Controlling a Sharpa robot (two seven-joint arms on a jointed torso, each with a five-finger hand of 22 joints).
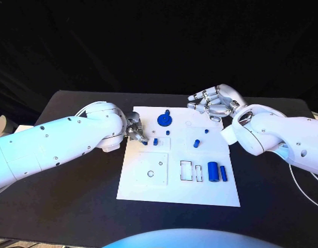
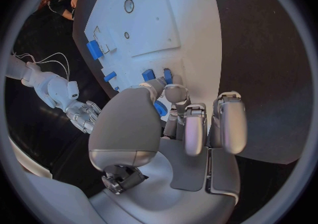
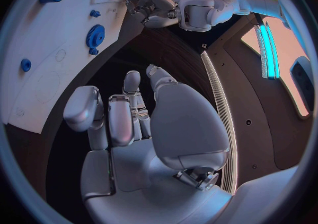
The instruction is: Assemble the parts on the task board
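We judge that we are at the placing of a small part: our left hand (image 1: 135,129) sits over the left edge of the white board (image 1: 203,194), its fingers closed round a small blue peg (image 2: 160,108), pinched between thumb and fingertips in the left wrist view. Just beyond the fingers two more short blue pegs (image 2: 149,74) stand in the board.

Our right hand (image 1: 215,102) hovers over the counter (image 1: 69,201) beyond the board's far right corner, fingers loosely spread and holding nothing.

The other parts wait on the board: a blue gear (image 1: 164,120) near the far edge, a small upright piece (image 1: 196,143) in the middle, and two blue cylinders (image 1: 217,171) lying side by side toward the near right, next to two rectangular cut-outs (image 1: 186,171).

The next move, as we read it, calls for opening the left fingers and letting go of the held peg where it now stands. Which hole it belongs to we cannot tell.

The counter is matt black, with the board in the middle, and the room behind it is dark. A thin white cable (image 1: 308,191) trails over the counter by our right arm.
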